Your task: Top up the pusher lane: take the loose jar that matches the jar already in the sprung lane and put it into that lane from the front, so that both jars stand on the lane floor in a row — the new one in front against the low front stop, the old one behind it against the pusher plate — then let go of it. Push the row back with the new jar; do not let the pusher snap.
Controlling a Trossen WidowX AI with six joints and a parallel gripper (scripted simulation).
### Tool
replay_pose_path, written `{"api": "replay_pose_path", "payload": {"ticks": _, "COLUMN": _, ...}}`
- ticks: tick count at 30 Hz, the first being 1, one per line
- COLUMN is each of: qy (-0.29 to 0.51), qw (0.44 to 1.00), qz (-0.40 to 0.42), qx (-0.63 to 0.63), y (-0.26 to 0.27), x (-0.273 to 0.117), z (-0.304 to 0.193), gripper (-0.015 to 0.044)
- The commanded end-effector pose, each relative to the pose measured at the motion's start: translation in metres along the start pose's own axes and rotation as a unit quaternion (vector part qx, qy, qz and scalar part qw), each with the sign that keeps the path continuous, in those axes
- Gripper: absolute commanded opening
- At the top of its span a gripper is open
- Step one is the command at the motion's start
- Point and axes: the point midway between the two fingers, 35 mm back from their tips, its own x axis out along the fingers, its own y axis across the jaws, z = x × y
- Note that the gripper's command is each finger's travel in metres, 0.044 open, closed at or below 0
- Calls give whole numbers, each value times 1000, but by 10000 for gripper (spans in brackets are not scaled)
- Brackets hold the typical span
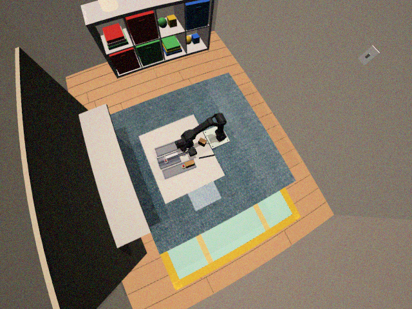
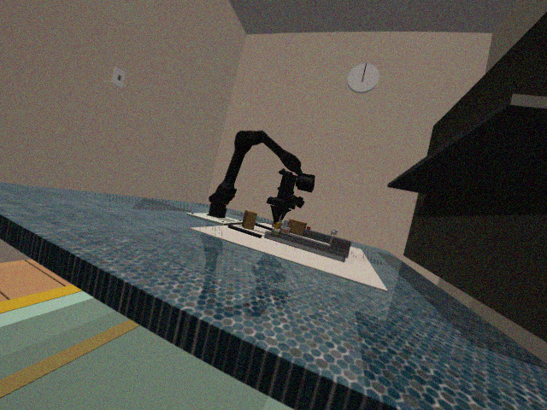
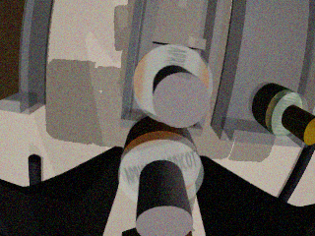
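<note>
The gripper point(image 3: 160, 223) pinches the new jar point(image 3: 161, 184) and holds it at the near end of the lane point(image 3: 177, 0), just beside the old jar point(image 3: 173, 88). Picking looks done; pushing the row back, seating behind the front stop and releasing remain.
</note>
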Motion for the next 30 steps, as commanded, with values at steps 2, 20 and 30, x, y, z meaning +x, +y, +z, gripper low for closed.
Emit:
{"api": "replay_pose_path", "payload": {"ticks": 2, "qy": -13, "qw": 1000, "qz": -2, "qx": 1, "y": -1, "x": -1, "z": 12, "gripper": 0}}
{"api": "replay_pose_path", "payload": {"ticks": 20, "qy": -13, "qw": 1000, "qz": -2, "qx": 1, "y": -1, "x": -1, "z": 20, "gripper": 0}}
{"api": "replay_pose_path", "payload": {"ticks": 30, "qy": -13, "qw": 1000, "qz": -2, "qx": 1, "y": -1, "x": -2, "z": 24, "gripper": 0}}
